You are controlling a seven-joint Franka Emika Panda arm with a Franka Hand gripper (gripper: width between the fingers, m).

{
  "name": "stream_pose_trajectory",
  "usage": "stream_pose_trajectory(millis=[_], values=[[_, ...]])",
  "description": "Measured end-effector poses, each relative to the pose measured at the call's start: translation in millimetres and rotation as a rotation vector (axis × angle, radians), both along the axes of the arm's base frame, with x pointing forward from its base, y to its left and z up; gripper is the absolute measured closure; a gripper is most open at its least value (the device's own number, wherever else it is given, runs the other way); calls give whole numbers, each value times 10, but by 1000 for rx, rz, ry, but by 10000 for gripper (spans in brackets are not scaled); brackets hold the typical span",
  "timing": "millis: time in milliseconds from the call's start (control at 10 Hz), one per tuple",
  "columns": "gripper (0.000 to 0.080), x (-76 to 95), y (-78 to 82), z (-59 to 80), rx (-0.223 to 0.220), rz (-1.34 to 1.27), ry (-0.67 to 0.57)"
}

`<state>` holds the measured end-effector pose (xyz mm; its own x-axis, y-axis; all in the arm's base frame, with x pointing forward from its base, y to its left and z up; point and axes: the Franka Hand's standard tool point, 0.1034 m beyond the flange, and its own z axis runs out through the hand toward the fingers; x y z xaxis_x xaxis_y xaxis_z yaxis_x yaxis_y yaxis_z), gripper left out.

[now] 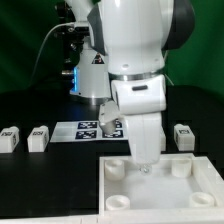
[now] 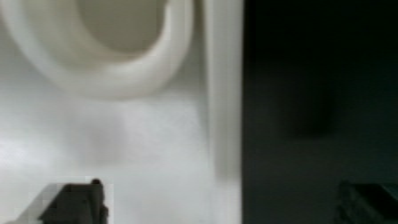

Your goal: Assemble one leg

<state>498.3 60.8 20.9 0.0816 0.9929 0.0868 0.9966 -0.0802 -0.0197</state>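
We see the claw (image 1: pixel 146 170) lowered over the large white plate (image 1: pixel 165 198), between its two far round sockets. In the wrist view its dark fingertips (image 2: pixel 71 205) stand wide apart with nothing held between them. Below them lie the plate's edge and one socket (image 2: pixel 107 45). No leg is in the claw. A leg (image 1: pixel 8 138) and a second leg (image 1: pixel 38 137) sit on the black desk (image 1: pixel 40 185) at the exterior view's left, beside the marker board (image 1: pixel 82 130). A third leg (image 1: pixel 183 135) sits at the exterior view's right.
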Motion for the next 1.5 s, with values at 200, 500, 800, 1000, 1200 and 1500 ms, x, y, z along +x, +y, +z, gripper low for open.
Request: stream_pose_trajectory(millis=[200,500,800,1000,1200,1500], values=[[150,-48,109,198,-9,-123,-11],[150,-163,418,458,-15,-478,5],[150,-329,739,518,2,-838,33],[150,-336,751,510,14,-1039,63],[150,-402,874,460,14,-1306,114],[150,-505,1089,392,3,-1513,152]])
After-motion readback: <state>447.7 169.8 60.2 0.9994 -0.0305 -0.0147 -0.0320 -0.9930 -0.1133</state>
